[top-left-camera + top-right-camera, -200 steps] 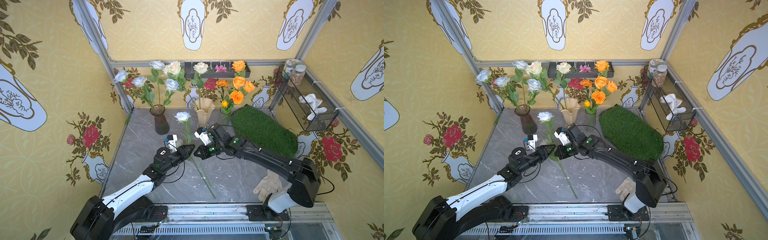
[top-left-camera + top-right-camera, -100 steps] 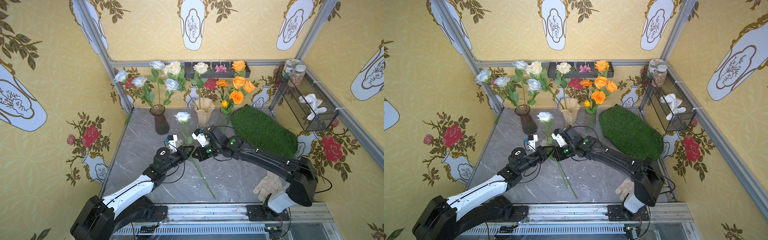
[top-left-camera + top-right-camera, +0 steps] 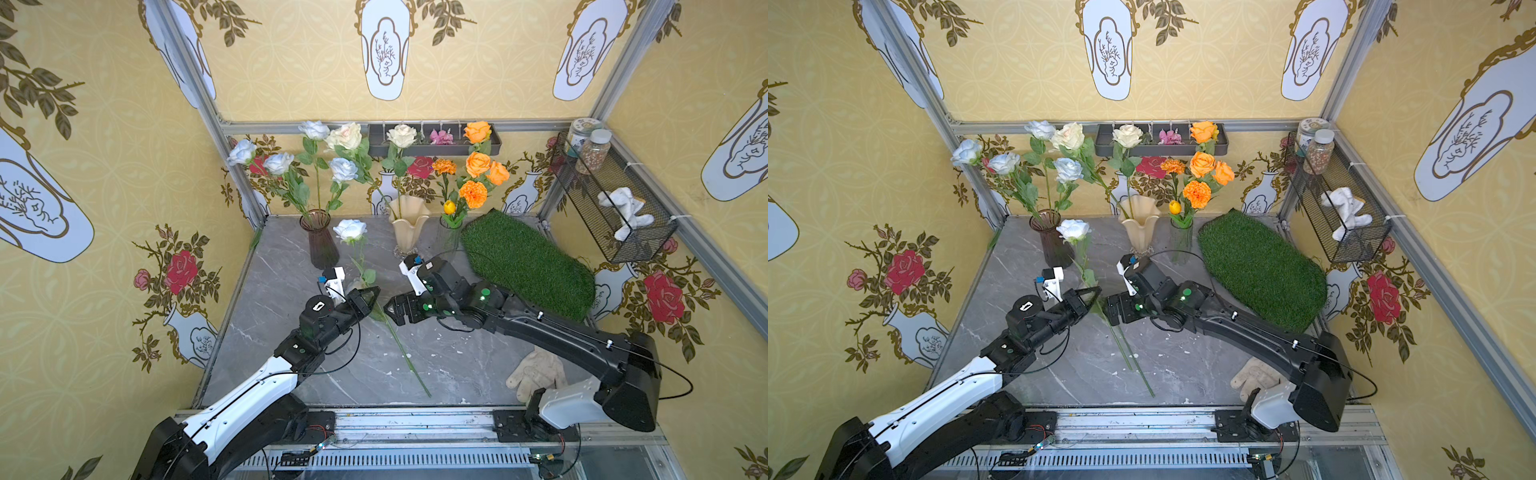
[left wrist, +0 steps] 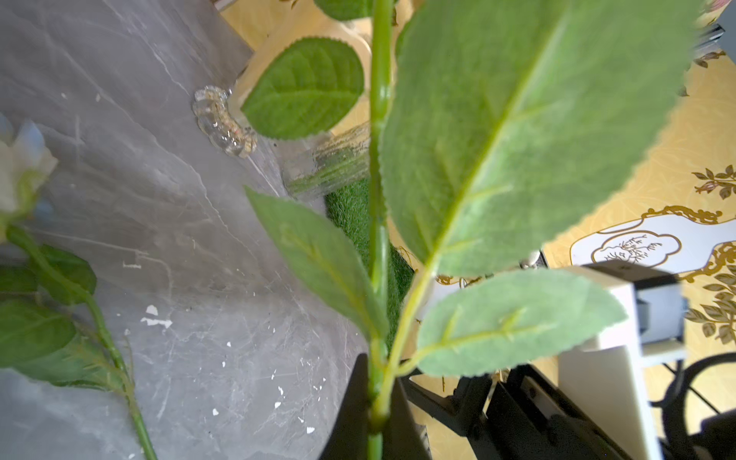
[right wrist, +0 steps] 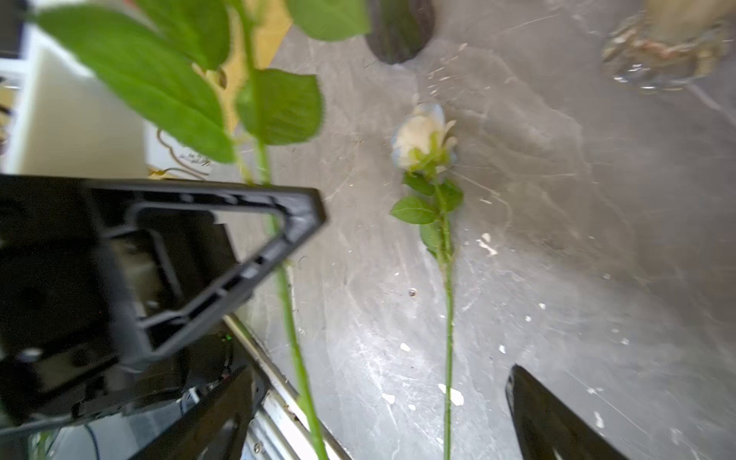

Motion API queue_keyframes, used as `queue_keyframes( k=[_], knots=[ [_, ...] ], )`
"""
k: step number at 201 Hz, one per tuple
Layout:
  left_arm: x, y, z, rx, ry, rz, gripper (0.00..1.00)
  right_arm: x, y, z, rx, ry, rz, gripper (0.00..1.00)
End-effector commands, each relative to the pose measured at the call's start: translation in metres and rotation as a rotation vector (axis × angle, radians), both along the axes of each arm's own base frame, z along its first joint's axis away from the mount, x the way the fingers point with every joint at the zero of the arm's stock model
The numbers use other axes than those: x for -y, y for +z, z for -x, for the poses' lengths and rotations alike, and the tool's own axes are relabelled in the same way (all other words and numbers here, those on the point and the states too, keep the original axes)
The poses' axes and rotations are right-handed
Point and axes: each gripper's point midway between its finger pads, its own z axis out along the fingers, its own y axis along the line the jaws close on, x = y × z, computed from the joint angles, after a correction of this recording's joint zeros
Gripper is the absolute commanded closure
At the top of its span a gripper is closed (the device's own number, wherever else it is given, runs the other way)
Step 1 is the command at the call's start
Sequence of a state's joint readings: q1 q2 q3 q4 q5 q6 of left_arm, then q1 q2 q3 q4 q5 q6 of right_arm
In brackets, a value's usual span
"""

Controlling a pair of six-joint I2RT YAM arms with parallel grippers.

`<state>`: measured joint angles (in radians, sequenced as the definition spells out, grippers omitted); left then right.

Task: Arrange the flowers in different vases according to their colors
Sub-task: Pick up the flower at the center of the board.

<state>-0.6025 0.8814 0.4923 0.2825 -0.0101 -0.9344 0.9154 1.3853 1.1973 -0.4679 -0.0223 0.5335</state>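
A pale blue-white rose [image 3: 350, 230] stands slanted above the grey marble bench [image 3: 286, 299]. Its bloom is just beside the smoky purple-brown vase [image 3: 322, 245], which already carries other pale blue roses. The left claw [image 3: 371, 296] is clamped on the green stem about midway, right under a cluster of leaves. The lower stem trails toward the bench's near edge. A second rose [image 5: 424, 137] lies flat on the bench beneath the two claws.

The held flower looks light and a little top-heavy — a thin, smooth stem that would likely swivel in a loose pinch, with soft cloth leaves that offer no grip. The bare stem below the leaves seems the right place to hold.

The left arm reaches forward, low over the bench, its claw pointing across at the right claw [image 3: 392, 312]. That one faces it with fingers spread wide, close beside the stem and holding nothing. Its arm stretches in low from the right.
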Motion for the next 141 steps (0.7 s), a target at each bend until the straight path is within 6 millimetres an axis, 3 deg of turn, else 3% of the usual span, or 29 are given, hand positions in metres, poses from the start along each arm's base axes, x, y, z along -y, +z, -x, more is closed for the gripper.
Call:
queue_keyframes(
  k=[1,37,64,91,109,141],
  knots=[
    [-0.027,-0.007,-0.009,-0.015,0.113,-0.214,1.00,0.018,0.009,-0.017,0.090,-0.144,-0.048,0.03],
    [-0.079,0.039,-0.032,0.038,0.265,-0.369,1.00,0.021,-0.004,-0.021,0.149,-0.176,-0.130,0.03],
    [-0.127,0.091,-0.049,0.111,0.423,-0.430,1.00,0.022,0.008,-0.025,0.221,-0.190,-0.207,0.03],
    [-0.157,0.146,-0.068,0.196,0.562,-0.557,1.00,0.039,0.015,-0.035,0.305,-0.265,-0.220,0.03],
    [-0.181,0.183,-0.083,0.247,0.680,-0.616,1.00,0.047,0.007,-0.043,0.305,-0.294,-0.240,0.03],
    [-0.209,0.231,-0.113,0.326,0.806,-0.664,1.00,0.044,-0.004,-0.054,0.252,-0.225,-0.290,0.03]
  ],
)
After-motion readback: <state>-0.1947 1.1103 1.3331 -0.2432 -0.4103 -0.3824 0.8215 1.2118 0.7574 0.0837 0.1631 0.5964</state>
